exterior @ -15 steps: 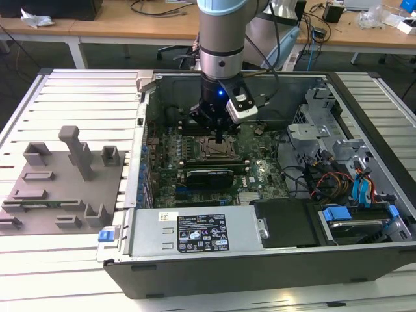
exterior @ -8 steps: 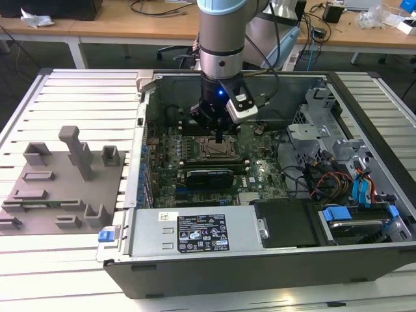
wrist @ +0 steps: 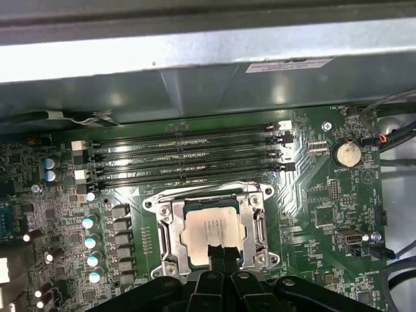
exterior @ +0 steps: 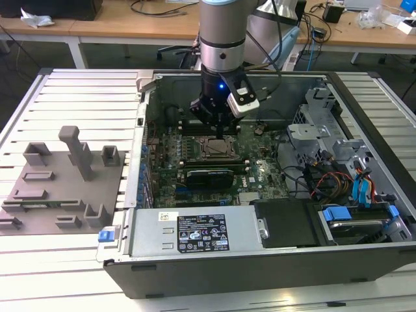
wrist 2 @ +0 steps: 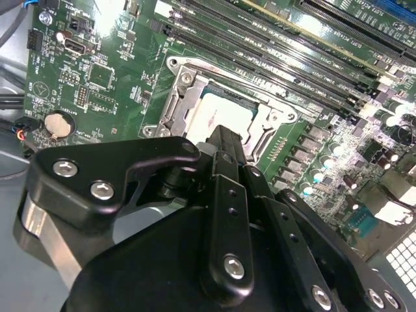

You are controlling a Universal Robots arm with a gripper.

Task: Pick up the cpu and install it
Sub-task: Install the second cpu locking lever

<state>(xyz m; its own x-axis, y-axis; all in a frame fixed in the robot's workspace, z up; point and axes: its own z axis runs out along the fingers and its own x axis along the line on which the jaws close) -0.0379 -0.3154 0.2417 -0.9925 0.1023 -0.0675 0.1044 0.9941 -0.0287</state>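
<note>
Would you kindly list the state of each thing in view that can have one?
cpu: lying flat in the socket frame, silver top up.
socket frame: open around the cpu, top plate exposed.
end effector: over the cpu's near edge, fingers close together.
computer case: side panel off, motherboard exposed.
memory slots: at least one holds a memory module, others seem empty.
grey fixture tray: beside the case, one pair of holders has a green memory stick in it.

Grey fixture tray (exterior: 65,188) beside computer case (exterior: 273,260)

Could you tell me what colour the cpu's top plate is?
Pale silver-white; the cpu shows best in the first wrist view.
</note>
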